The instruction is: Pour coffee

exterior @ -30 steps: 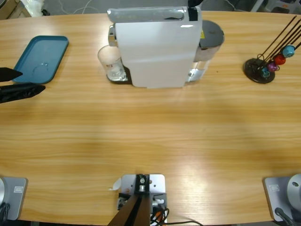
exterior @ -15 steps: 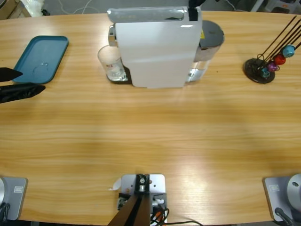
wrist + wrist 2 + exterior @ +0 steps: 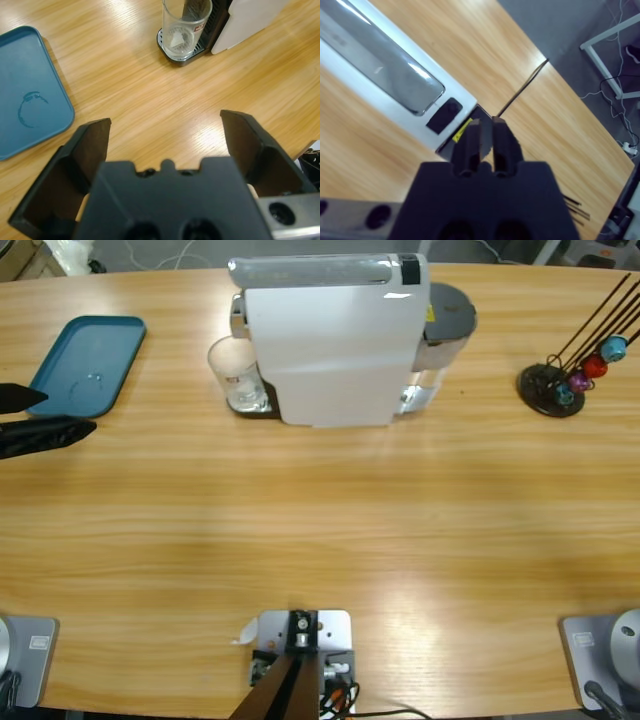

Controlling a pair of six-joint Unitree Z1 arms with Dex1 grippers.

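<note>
A white coffee machine (image 3: 330, 340) stands at the table's far middle. A clear glass tumbler (image 3: 233, 373) sits on its drip tray (image 3: 172, 52) under the spout. The glass (image 3: 185, 22) looks clear and the coffee is out of view. My left gripper (image 3: 70, 410) is at the left edge, well above the wood, with its jaws wide open (image 3: 165, 122) and nothing between them, pointing toward the glass. My right gripper (image 3: 485, 122) is shut and empty, hovering above the machine's top near its black button (image 3: 445, 114). It is outside the high view.
A teal tray (image 3: 85, 360) lies at the far left, just beyond my left gripper. A black capsule stand (image 3: 552, 390) with coloured capsules and thin rods is at the far right. The machine's grey water tank (image 3: 450, 315) is on its right side.
The black gripper tip seen over the machine's top rear edge has pulled out of the high view. My left gripper and the glass have not moved.
</note>
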